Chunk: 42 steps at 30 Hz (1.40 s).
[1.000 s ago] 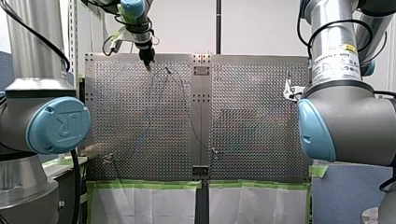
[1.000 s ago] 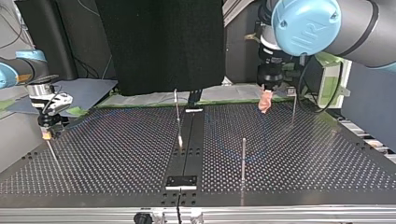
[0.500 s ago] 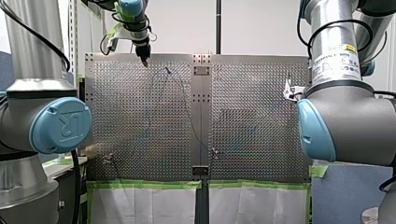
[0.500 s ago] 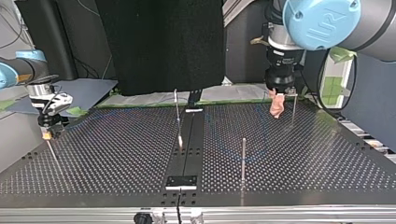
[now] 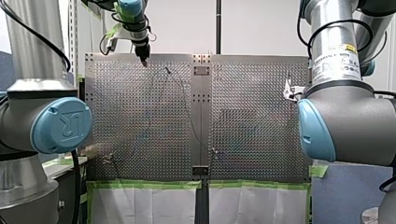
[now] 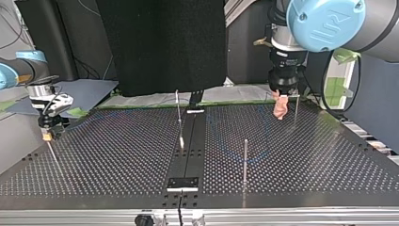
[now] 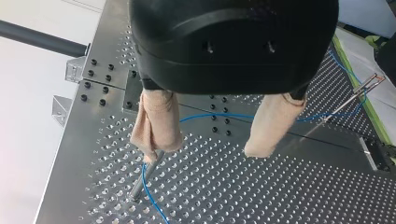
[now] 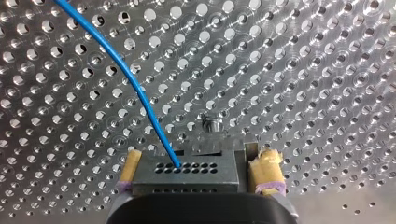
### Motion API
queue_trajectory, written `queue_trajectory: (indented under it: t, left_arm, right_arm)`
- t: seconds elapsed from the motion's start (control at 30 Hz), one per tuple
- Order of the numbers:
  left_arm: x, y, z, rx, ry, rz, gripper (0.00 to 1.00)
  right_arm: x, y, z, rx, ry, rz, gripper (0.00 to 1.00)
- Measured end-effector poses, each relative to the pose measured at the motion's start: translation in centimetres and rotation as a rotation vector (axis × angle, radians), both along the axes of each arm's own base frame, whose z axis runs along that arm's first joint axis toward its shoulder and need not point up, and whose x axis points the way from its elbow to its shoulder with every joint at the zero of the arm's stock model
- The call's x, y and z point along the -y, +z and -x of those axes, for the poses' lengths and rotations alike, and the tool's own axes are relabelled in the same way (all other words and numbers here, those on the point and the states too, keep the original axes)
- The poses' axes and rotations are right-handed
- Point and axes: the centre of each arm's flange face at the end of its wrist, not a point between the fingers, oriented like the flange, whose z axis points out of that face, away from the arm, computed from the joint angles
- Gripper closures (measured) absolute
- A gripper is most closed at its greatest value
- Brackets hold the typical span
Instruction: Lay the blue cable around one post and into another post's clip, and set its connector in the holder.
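Thin blue cable runs into a dark rectangular connector block. My right gripper has its yellowish-padded jaws pinching that block on both sides, low over the perforated metal table, at the top view's 9 o'clock. Further along, the cable loops round the foot of a slim bare metal post, at the top view's 5 o'clock. That post is just beside one beige pad of my left gripper, whose jaws are spread wide and hold nothing. From there the cable heads toward a thin post with a wire clip on top; can't tell if it's seated in the clip. Can't single out the holder. My read: wrap looks done, clip and connector placement are left. To do it well, hold the pinch square on the block and feed slack gently, so the loop doesn't ride up the post. The left could press the cable down near the clip. Pose: left arm drops near vertical, wrist pointing down, pads well above the table. Right gripper also points down, close to the table.
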Motion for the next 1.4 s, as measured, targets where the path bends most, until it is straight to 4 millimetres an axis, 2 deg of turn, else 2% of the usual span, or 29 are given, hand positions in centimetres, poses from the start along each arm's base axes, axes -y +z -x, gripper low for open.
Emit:
queue_trajectory:
  t: [0.37,0.63,0.73,0.93,1.13,1.4]
  left_arm:
    - [0.0,0.1,0.1,0.007,0.0,0.002,0.0]
    - [0.8,-0.2,1.5,0.054,-0.069,0.036,0.0]
    - [1.5,-1.5,1.5,0.048,-0.095,0.068,0.0]
    - [3.0,-5.4,0.5,-0.005,-0.137,0.128,0.0]
    - [4.6,-9.8,-0.1,-0.069,-0.198,0.143,0.0]
    - [6.8,-16.4,0.0,-0.167,-0.266,0.171,0.0]
  right_arm:
    - [0.0,0.0,0.0,0.0,0.0,0.0,0.0]
    - [0.0,0.0,0.0,0.0,0.0,0.0,0.0]
    - [0.0,0.0,0.0,0.0,0.0,0.0,0.0]
    - [0.0,0.0,0.0,0.0,0.0,0.0,0.0]
    - [0.0,0.0,0.0,0.0,0.0,0.0,0.0]
    - [0.0,0.0,0.0,0.0,0.0,0.0,0.0]
